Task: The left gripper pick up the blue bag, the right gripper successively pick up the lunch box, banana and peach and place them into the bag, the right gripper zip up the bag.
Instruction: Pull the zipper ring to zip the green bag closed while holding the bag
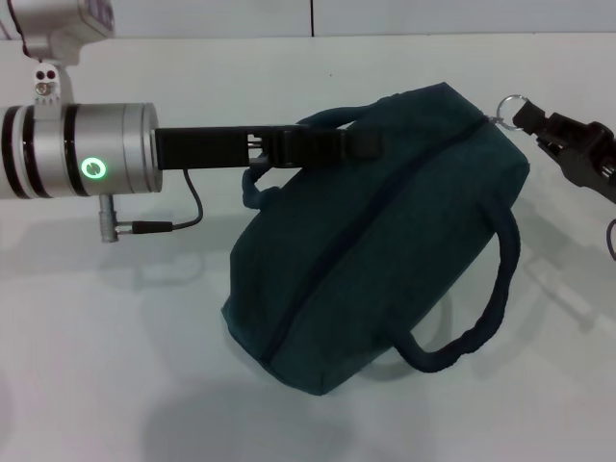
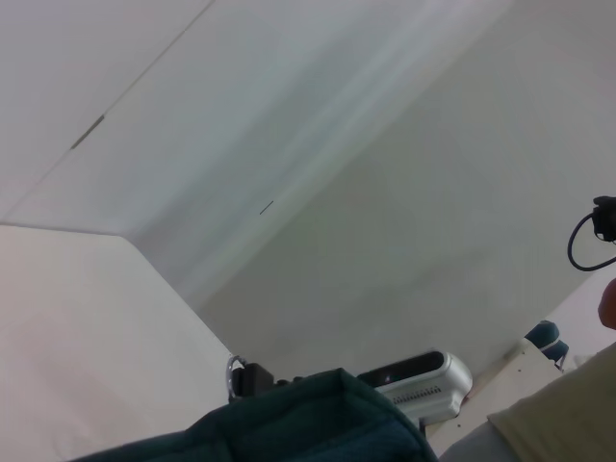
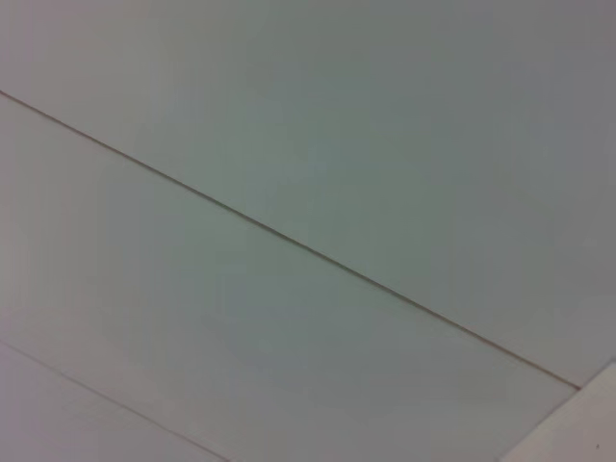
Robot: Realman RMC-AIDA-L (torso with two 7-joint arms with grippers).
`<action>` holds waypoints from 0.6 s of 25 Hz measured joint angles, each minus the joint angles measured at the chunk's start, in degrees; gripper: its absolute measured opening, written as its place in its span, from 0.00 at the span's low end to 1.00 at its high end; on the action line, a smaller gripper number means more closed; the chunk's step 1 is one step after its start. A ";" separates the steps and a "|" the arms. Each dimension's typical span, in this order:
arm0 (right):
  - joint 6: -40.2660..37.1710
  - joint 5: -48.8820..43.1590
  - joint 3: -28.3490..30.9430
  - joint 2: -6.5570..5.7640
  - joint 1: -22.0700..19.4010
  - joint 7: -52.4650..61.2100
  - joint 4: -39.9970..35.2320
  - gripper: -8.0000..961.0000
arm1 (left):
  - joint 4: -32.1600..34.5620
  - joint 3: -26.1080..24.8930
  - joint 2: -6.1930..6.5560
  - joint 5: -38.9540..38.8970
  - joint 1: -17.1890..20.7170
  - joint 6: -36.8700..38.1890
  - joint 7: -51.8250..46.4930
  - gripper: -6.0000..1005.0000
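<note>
Left end effector [image 1: 361, 144] gripping blue bag [image 1: 385, 241], right end effector [image 1: 529, 120] on zipper ring [image 1: 510, 104]

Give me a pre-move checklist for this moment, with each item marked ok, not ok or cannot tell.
1. Left gripper holds the blue bag by its upper handle: not ok, the fingers close past the handle loop, at the bag's body.
2. Zip closed along the bag's top: ok, the seam runs shut from end to end in the head view.
3. Right gripper at the ring zipper pull: ok, its tips meet the ring at the bag's far corner.
4. Right gripper has let go of the pull: cannot tell.
5. Lunch box, banana and peach inside: cannot tell, none shows on the table and the bag hides its contents.
6. Bag resting on the table: cannot tell, it hangs tilted.
</note>
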 joint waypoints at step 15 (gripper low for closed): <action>-0.03 -0.20 -1.79 0.24 0.87 -0.75 -0.32 0.03 | -0.23 -0.42 -0.15 -0.07 0.16 -0.76 0.53 0.05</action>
